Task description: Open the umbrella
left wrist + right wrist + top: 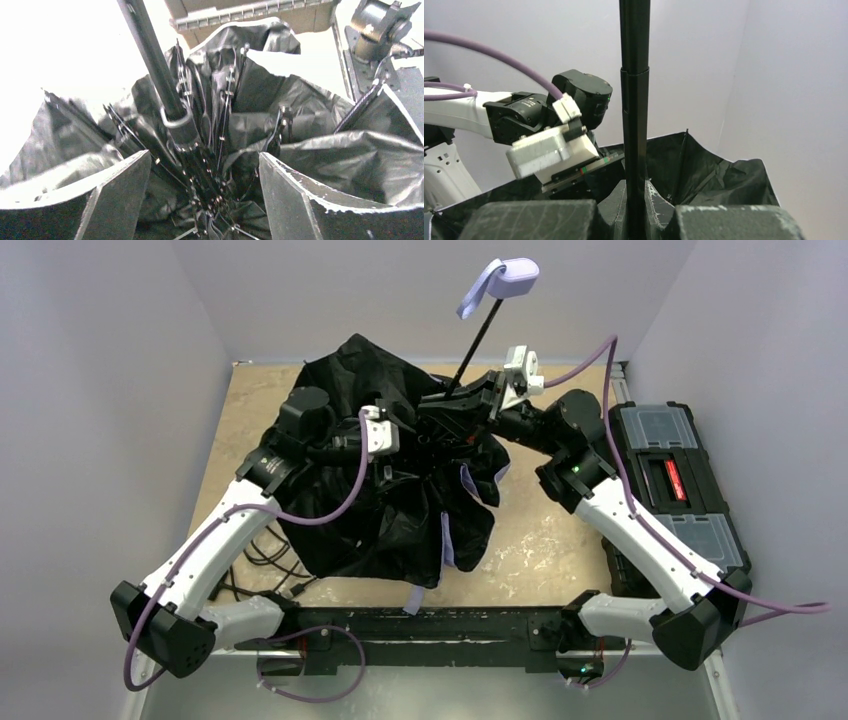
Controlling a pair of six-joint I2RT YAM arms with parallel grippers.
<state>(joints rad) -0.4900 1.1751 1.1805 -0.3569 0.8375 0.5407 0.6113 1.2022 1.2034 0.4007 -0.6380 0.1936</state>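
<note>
Compact umbrella (pixel 400 510) seen mid-table (pixel 540 540). The canopy (pixel 310 115) is crumpled and part-spread, black inside facing up. The shaft (pixel 634 100) rises out of the canopy, w/ the lavender handle (pixel 512 278) at its top. R gripper (pixel 636 200) is clamped on the shaft just above the canopy. L gripper (pixel 204 156) is released, fingers (pixel 120 195) spread wide. Runner (pixel 180 125) & ribs are seen beyond them, untouched. Toolbox (pixel 665 440) noted at R table edge.

We see soft, even light in the top view, all sharp. Left wrist clips to pure white around the umbrella (pixel 310 135), grainy. Right wrist's near foreground blurs.
</note>
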